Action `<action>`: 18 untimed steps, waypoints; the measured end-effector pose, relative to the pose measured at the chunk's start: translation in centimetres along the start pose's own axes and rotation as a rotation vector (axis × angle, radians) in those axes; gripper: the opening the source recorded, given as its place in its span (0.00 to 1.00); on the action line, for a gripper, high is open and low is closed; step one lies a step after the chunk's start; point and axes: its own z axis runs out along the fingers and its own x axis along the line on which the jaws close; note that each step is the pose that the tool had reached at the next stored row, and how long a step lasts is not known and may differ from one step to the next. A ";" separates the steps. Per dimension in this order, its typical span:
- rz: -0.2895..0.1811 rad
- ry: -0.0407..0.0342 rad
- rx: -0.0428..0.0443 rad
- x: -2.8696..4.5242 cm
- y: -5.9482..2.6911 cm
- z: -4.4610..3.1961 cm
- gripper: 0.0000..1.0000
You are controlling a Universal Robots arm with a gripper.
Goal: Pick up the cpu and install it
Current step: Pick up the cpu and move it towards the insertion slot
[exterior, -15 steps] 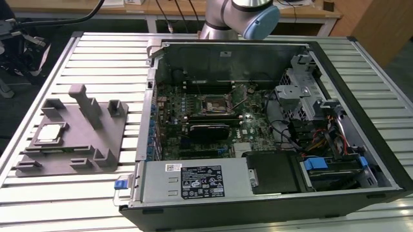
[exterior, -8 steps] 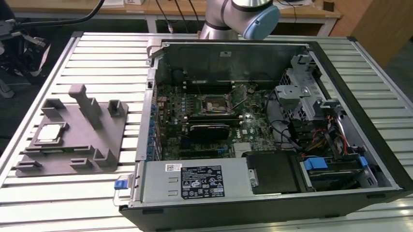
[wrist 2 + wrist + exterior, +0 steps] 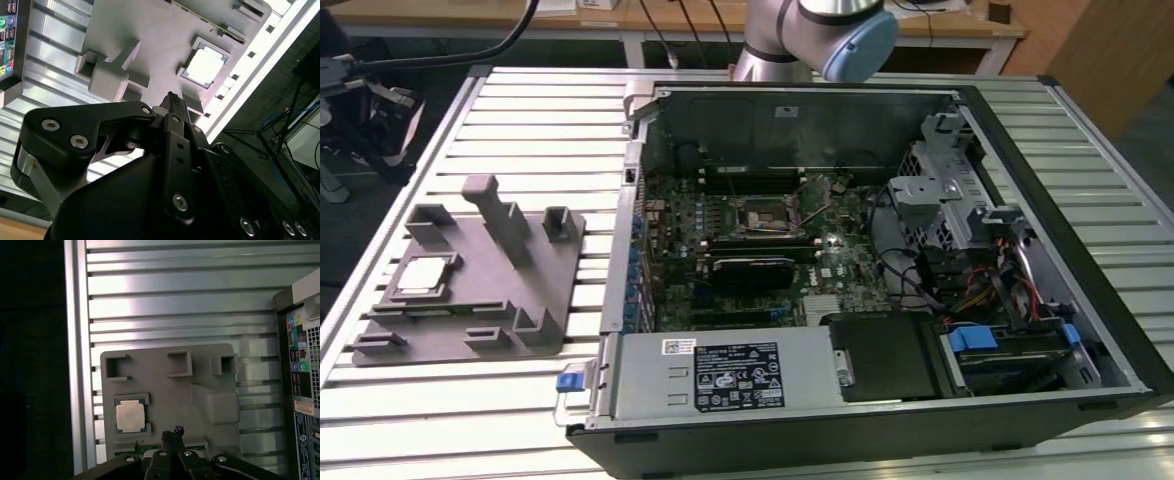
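The cpu (image 3: 130, 416) lies flat in a pocket of the grey fixture (image 3: 165, 387), on its side away from the computer case (image 3: 300, 390), while the closed, empty fingers (image 3: 171, 433) hang above that fixture, case-ward of the chip and clear of it.

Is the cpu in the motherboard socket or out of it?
Out. The cpu lies flat in a recess of the grey fixture, outside the computer case.
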 end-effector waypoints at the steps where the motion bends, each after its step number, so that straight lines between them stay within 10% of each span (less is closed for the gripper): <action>1: 0.000 0.0000 -0.0001 0.10 -0.04 0.17 0.11; 18: 0.000 -0.0001 -0.0001 1.69 -0.47 2.98 0.11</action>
